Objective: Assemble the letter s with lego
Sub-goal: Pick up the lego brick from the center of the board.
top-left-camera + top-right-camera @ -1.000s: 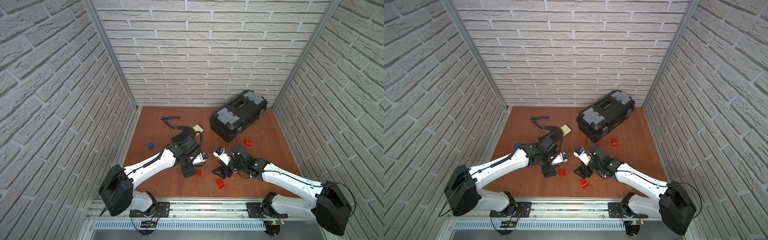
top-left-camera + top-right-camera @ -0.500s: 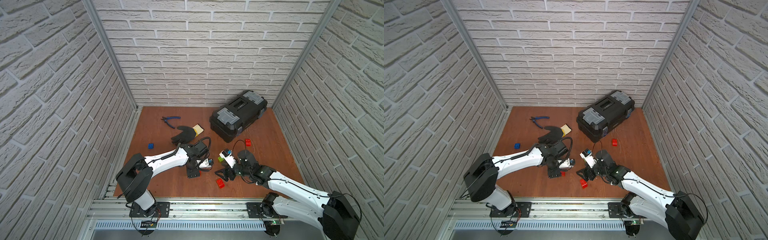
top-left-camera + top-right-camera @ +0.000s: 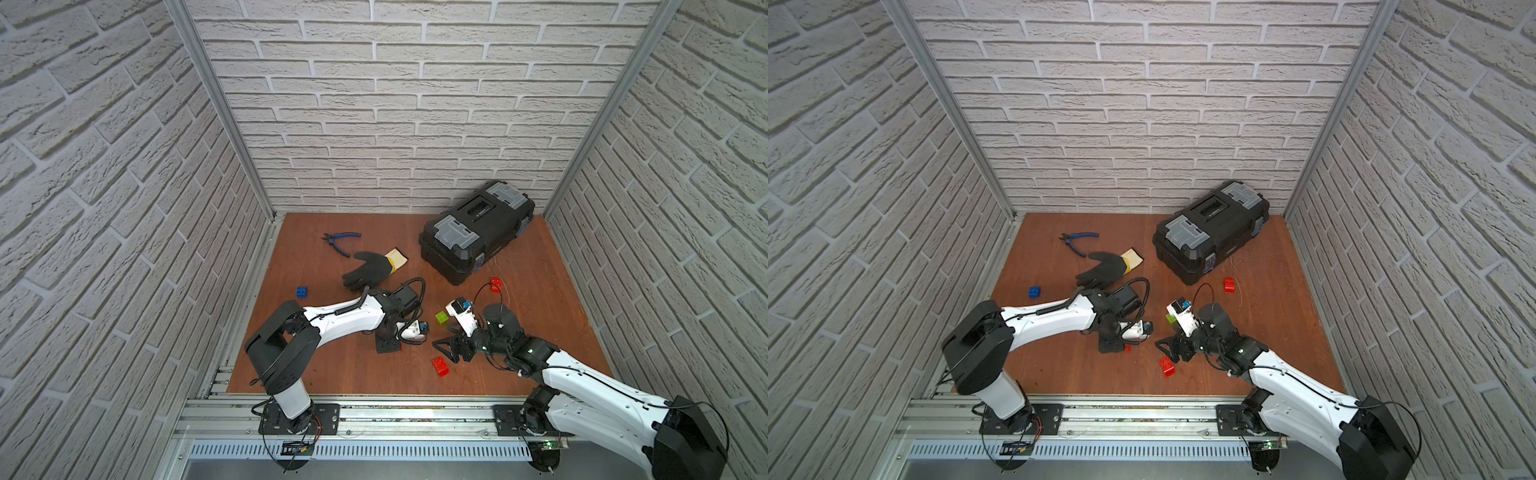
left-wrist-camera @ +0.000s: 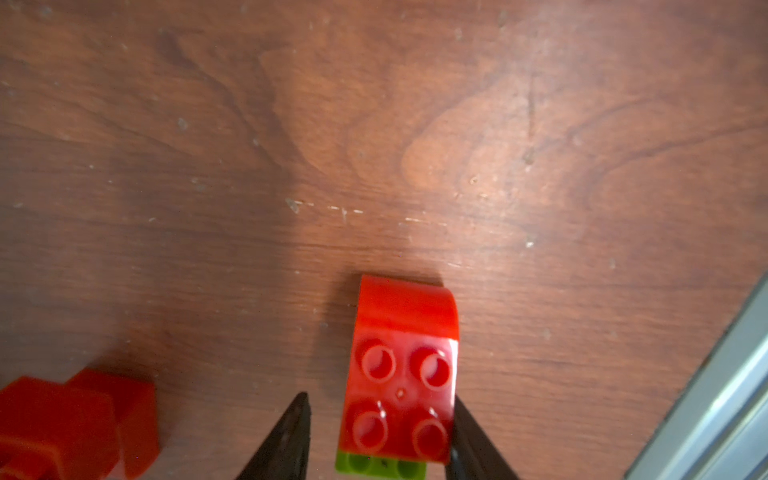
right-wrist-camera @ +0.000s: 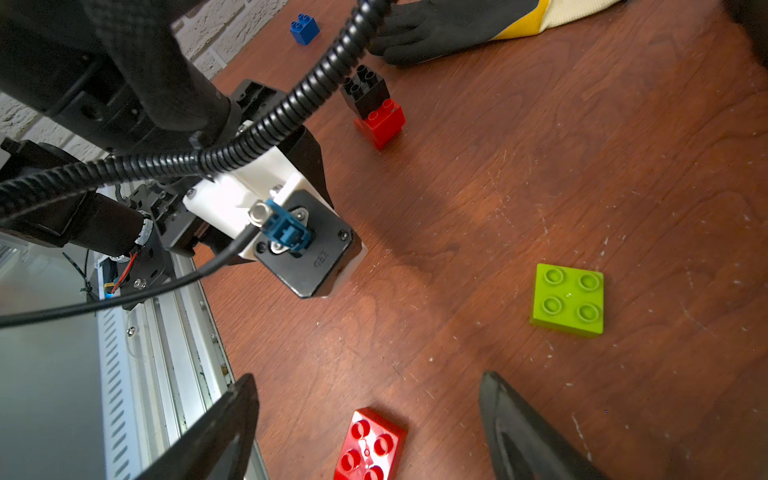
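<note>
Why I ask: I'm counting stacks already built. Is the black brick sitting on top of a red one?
Yes, in the right wrist view the black brick sits on top of a red brick, near the glove.

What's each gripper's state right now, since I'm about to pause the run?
Left gripper: open, jaws either side of the red brick, not clamped.
Right gripper: open, holding nothing.

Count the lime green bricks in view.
2: one green brick loose near the right gripper; another under the red brick at the left gripper. More may be hidden.
</note>
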Robot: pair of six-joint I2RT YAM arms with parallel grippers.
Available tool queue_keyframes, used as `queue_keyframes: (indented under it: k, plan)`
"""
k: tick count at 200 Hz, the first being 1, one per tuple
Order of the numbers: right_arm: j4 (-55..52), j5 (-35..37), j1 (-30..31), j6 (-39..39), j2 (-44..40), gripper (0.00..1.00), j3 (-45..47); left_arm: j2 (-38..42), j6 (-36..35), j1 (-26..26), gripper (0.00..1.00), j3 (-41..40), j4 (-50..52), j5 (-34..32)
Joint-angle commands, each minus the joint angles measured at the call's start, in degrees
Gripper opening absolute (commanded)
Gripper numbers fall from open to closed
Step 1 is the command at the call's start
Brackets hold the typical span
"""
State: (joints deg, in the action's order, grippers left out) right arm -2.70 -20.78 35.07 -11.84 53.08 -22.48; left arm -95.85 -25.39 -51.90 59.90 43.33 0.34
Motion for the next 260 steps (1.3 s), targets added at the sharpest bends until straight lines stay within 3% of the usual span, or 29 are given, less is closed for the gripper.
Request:
queue_keyframes:
  k: [1, 73, 113, 178, 260]
  plan:
    - [1.78, -0.30, -0.56, -0.38, -0.70, 0.84, 0.99, -1.04, -0.54, -0.46, 0.47, 1.18, 0.70, 0.36]
    - [1.30, -0.67, -1.06, -0.72, -0.98, 0.84, 0.94, -2.06, -0.28, -0.48, 0.32, 1.45, 1.52, 0.40]
    - [4.28, -1.43, -1.57, -2.81, -0.72, 0.84, 1.62, -0.32, -0.19, 0.24, 0.30, 1.45, 1.51, 1.11]
    - [21.30, -5.24, -3.43, -17.13, 4.34, 0.91, 4.16, 7.94, -1.98, 6.49, 0.31, 1.98, 1.28, 6.11]
    - [26.92, -7.70, -3.17, -33.05, 18.36, 0.83, -3.28, 14.01, -7.49, 17.85, 0.31, 3.98, -0.94, 14.45]
